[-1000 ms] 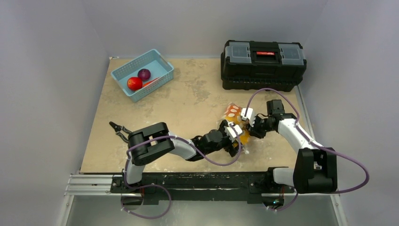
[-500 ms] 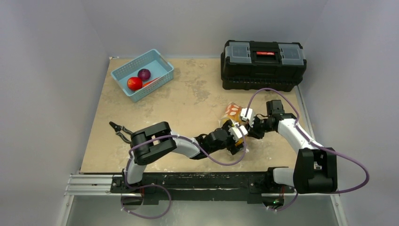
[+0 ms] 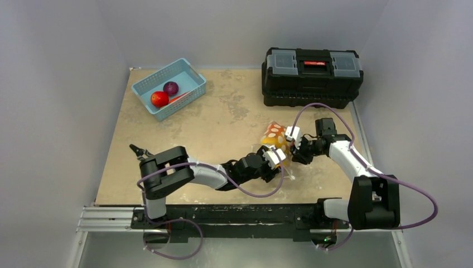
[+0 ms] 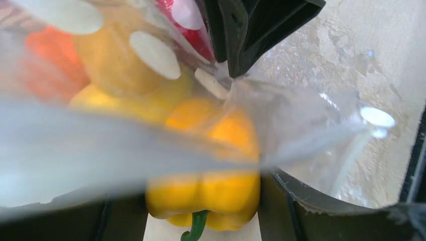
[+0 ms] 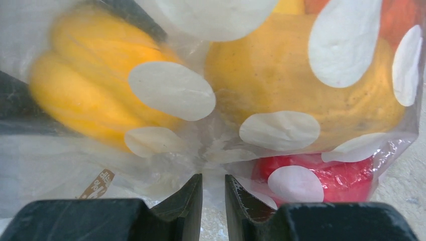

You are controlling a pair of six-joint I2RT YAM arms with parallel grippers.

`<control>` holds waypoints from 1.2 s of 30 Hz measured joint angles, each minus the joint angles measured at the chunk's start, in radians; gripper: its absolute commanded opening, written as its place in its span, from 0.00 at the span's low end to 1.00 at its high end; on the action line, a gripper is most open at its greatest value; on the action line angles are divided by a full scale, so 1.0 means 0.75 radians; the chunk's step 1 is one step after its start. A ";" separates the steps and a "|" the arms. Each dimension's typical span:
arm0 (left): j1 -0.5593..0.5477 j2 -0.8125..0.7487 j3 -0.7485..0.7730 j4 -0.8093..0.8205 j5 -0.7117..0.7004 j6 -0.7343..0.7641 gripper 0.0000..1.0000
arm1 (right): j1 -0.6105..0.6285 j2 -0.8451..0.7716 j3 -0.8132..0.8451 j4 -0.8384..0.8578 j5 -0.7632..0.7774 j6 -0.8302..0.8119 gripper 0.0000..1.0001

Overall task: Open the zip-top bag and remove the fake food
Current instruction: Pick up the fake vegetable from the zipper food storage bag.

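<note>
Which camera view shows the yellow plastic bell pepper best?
The left wrist view: the yellow plastic bell pepper fills its lower middle, stem visible. The right wrist view shows lobed yellow, likely it, behind the dotted clear bag; in the top view it is too small.

Plain pale grey walls [image 3: 223, 28] rise behind and beside the black toolbox [image 3: 311, 76], which stands on a mottled beige table [image 3: 223, 111]; left of it sits a light-blue basket [image 3: 157, 72]. Soft, even light.
</note>
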 measured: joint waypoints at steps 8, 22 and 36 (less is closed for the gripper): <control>0.001 -0.176 -0.194 0.066 0.002 -0.116 0.00 | 0.000 0.000 0.000 0.034 0.031 0.065 0.24; 0.001 -0.365 -0.355 0.210 0.021 -0.302 0.00 | -0.001 -0.010 0.000 0.051 0.031 0.078 0.24; 0.001 -0.322 -0.566 0.710 -0.090 -0.573 0.00 | -0.002 -0.022 0.000 0.053 0.030 0.078 0.25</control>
